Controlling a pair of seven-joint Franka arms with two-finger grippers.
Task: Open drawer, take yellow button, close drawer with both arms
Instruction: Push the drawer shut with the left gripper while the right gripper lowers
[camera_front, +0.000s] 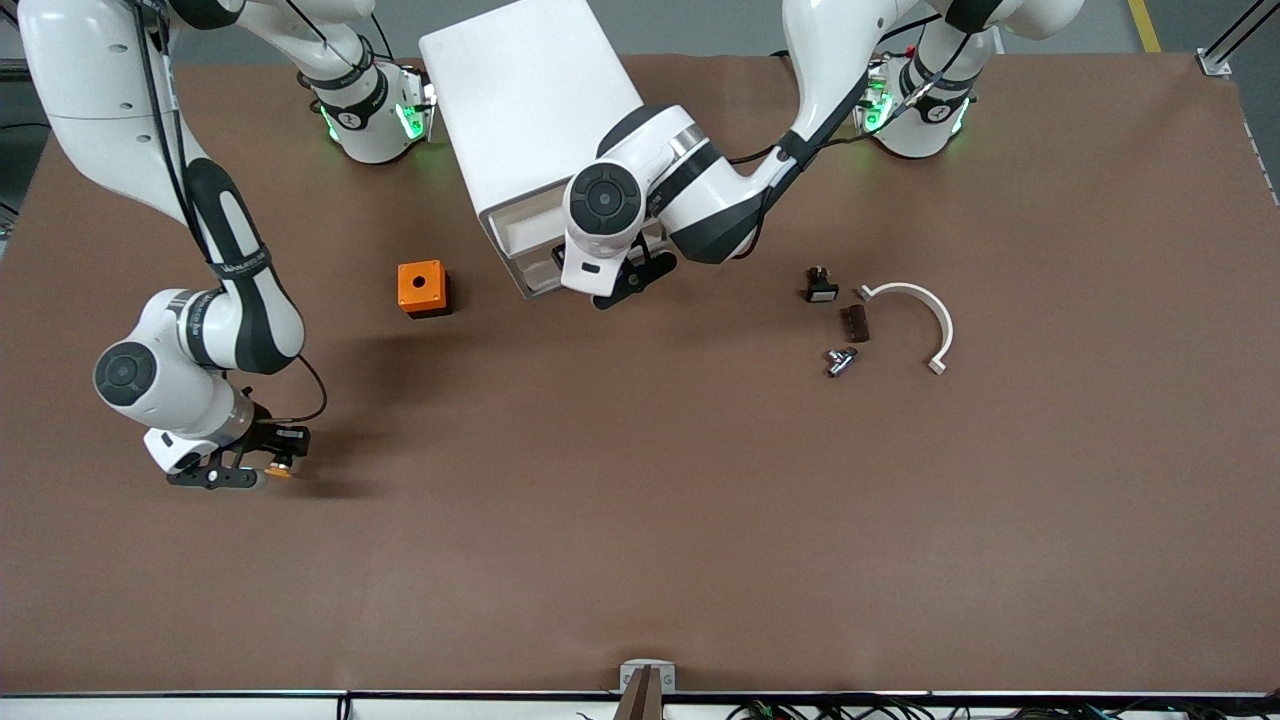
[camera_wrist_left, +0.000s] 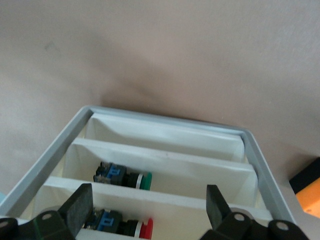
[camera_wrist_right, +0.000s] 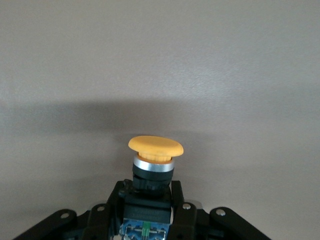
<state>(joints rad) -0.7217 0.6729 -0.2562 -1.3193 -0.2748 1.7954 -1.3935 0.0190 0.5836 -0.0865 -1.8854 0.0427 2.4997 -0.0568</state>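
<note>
Even overhead light, soft shadows on the bench (camera_front: 640, 520) beneath both jaws; wrist views slightly soft, no glare.

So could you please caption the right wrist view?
Right end effector shut on the orange-capped button above the brown table.

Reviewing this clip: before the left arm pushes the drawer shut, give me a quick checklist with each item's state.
1. Button clamped in right pincer: ok.
2. Right pincer away from the cabinet, over bare table: ok.
3. Left pincer open at the drawer: ok.
4. Drawer pulled out, not yet shut: ok.
5. Green button and red button lying inside their compartments: ok.
6. Left pincer touching the drawer front: cannot tell.
</note>
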